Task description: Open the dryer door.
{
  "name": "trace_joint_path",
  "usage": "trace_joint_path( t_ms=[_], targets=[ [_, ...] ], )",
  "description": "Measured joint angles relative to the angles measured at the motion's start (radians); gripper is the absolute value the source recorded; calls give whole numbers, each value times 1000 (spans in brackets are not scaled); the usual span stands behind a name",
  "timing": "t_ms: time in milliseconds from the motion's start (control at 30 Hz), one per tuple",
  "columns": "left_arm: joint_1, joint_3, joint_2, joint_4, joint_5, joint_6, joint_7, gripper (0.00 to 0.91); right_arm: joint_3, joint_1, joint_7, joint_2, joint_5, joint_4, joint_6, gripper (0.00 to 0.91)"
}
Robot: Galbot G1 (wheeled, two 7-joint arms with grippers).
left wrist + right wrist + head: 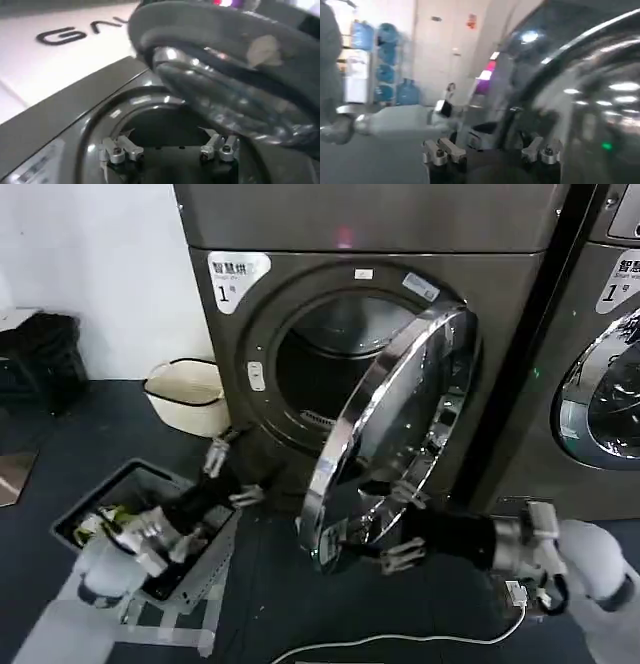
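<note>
While the dryer door (385, 429) is swung partly open from the dryer (360, 334), its chrome ring's lower edge is met by the right gripper (395, 524), fingers spread, at about 6 o'clock; the left gripper (228, 469), also unclenched, is held clear at 8 o'clock

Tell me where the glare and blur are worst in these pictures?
Head view: bright streaks run along the chrome ring of the dryer door, otherwise fairly clear. Left wrist view: the ring is soft and smeared. Right wrist view: the door's surface is blurred, with scattered light spots.
</note>
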Motion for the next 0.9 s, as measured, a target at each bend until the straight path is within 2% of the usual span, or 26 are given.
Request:
trace_joint_path(
  t_ms=[267, 433, 633, 767, 900],
  targets=[
    [-50, 105, -18, 24, -2, -24, 9, 907, 344, -261, 89, 66, 14, 19, 28, 907],
    [-83, 160, -30, 47, -6, -46, 12, 907, 586, -475, 161, 166, 14, 52, 59, 907],
    [-128, 220, -45, 79, -18, -59, 12, 907, 842, -656, 283, 346, -10, 130, 84, 907],
    [-166, 264, -55, 91, -32, -62, 11, 907, 967, -696, 416, 489, -89, 146, 81, 907],
    [-202, 309, -60, 104, -35, -62, 3, 907, 1074, -703, 574, 615, -192, 126, 12, 907]
  ],
)
